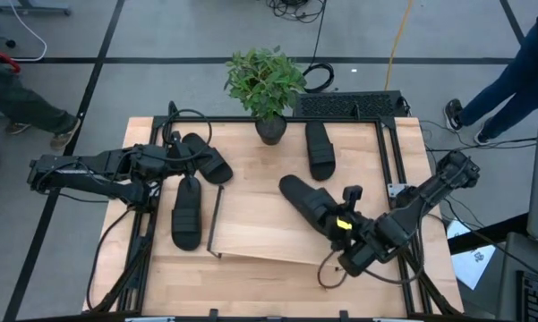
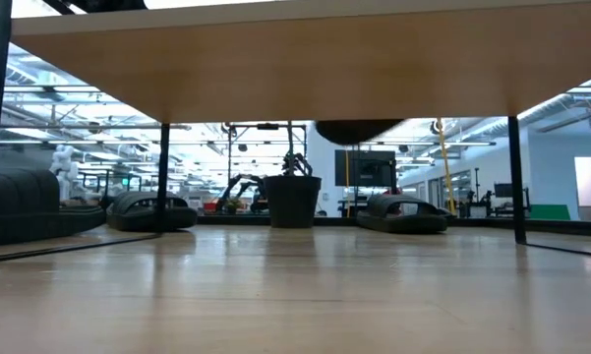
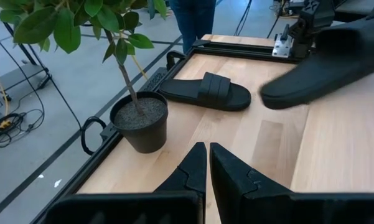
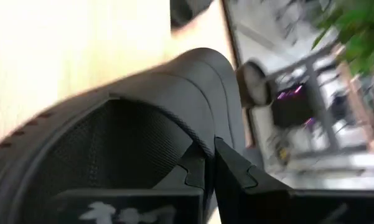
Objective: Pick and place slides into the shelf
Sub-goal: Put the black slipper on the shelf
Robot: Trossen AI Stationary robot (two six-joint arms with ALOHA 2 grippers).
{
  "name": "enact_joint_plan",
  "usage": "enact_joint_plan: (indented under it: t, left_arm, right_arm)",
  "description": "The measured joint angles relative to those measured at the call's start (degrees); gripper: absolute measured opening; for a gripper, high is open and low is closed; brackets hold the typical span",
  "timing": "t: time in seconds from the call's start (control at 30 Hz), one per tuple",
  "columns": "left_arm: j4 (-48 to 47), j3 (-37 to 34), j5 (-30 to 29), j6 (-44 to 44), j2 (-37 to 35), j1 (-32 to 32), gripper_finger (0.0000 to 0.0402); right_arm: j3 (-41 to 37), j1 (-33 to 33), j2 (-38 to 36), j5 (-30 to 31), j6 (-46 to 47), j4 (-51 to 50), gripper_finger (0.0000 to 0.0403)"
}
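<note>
The right gripper (image 1: 340, 224) has its jaws pinched on the strap edge of one slide (image 1: 306, 199), which it holds tilted over the shelf (image 1: 251, 234), heel pointing away from the jaws toward the potted plant (image 1: 267, 89). The left gripper (image 3: 207, 163) sits at the table's left edge with its jaws pressed together and nothing between them. Ahead of those jaws stand the plant and a second slide (image 3: 205, 92) lying flat. Two more slides (image 1: 195, 183) rest just beside the left gripper, on the table (image 1: 277, 286).
</note>
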Motion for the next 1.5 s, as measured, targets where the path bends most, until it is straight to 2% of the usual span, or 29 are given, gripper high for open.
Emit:
enact_joint_plan:
  t: [0.13, 0.23, 0.43, 0.67, 0.87, 1.13, 1.5]
  left_arm:
    - [-0.03, 0.00, -0.01, -0.14, 0.00, -0.02, 0.0021]
    - [-0.03, 0.00, -0.02, -0.14, 0.00, 0.00, 0.0021]
    - [-0.05, 0.00, -0.03, -0.09, 0.00, -0.02, 0.0021]
    - [-0.14, 0.00, -0.03, -0.18, 0.00, 0.00, 0.0021]
    - [-0.16, 0.00, 0.27, -1.03, 0.00, -0.02, 0.0021]
    - [-0.53, -0.01, 0.47, -1.22, 0.02, -0.02, 0.0021]
    - [-1.12, -0.02, 0.54, -1.33, 0.02, -0.04, 0.0021]
  right_arm:
    - [0.00, 3.68, 0.22, 5.08, -11.67, 2.00, 0.0001]
    - [0.00, 5.60, 0.31, 5.65, -15.89, 4.44, 0.0001]
    - [0.00, 7.42, 0.84, 4.67, -17.03, 6.27, 0.0001]
    - [0.04, 7.01, 3.41, 2.46, -12.51, 9.92, 0.0001]
    - [0.23, 4.34, 6.68, -4.73, -8.22, 12.14, 0.0004]
    - [0.22, 3.87, 8.63, -5.89, -8.90, 12.15, 0.0044]
    - [-0.02, 4.98, 3.32, -6.22, -11.35, 15.80, 0.0140]
